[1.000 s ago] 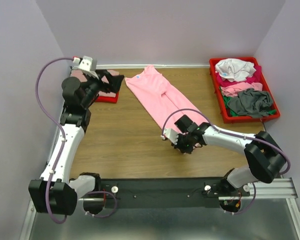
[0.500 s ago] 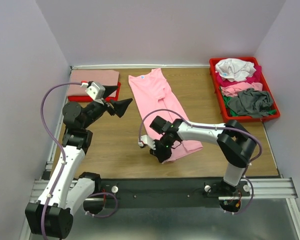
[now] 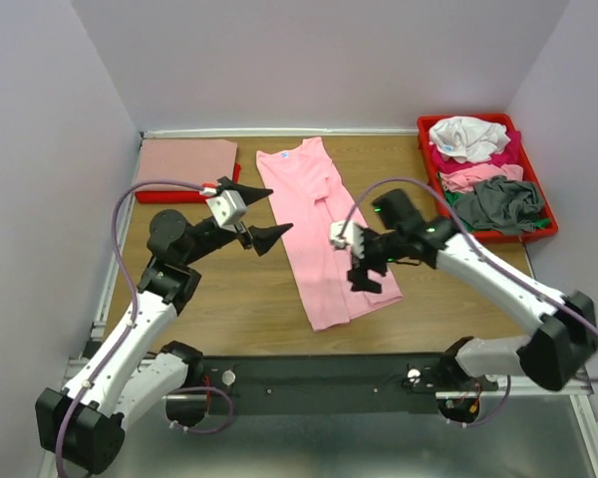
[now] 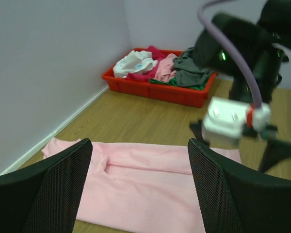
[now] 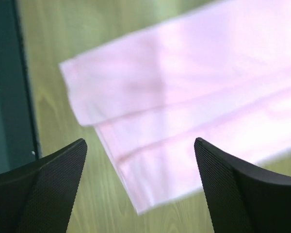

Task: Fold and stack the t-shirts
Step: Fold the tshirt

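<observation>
Right now both pincers stand wide apart and carry nothing: my left pincer (image 3: pixel 279 209) hangs just left of the light pink t-shirt (image 3: pixel 324 229), my right pincer (image 3: pixel 367 267) over its lower right edge. The shirt lies mid-frame on the tabletop (image 3: pixel 249 299), folded into a long strip, flat for a cross-fold, I judge. A folded salmon t-shirt (image 3: pixel 186 156) at upper left starts the stack; unfolded shirts (image 3: pixel 483 169) fill the red tray (image 3: pixel 420 149) at upper right.

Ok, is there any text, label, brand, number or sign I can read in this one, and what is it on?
None can be read in any view.
Small blue neck label at the collar of the pink t-shirt: too small to read.
</observation>
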